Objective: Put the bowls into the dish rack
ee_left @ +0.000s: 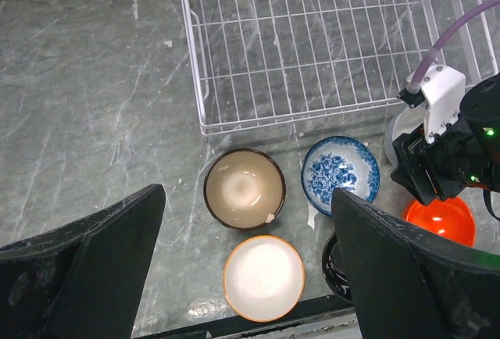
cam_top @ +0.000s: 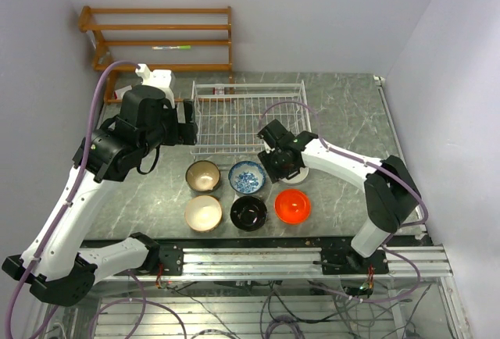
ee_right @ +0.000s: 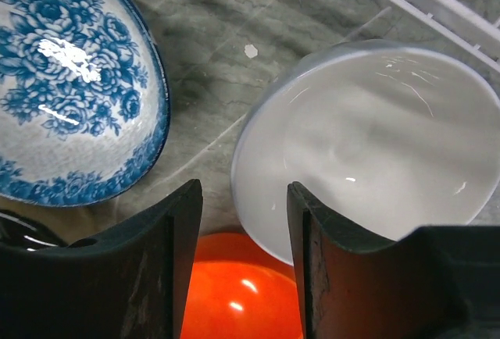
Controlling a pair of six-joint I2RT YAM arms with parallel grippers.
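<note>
While right gripper hangs low over white bowl, fingers are spread, rim of bowl sits in gap between them, no squeeze on it. Left gripper is up by front-left corner of dish rack, fingers wide apart, nothing held. All six bowls are on table, just in front of rack. Back row: brown bowl, blue-and-white bowl, white bowl. Front row: cream bowl, black bowl, orange-red bowl.

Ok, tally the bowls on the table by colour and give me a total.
white bowl: 1
orange bowl: 1
black bowl: 1
blue bowl: 1
brown bowl: 1
cream bowl: 1
Total: 6
</note>
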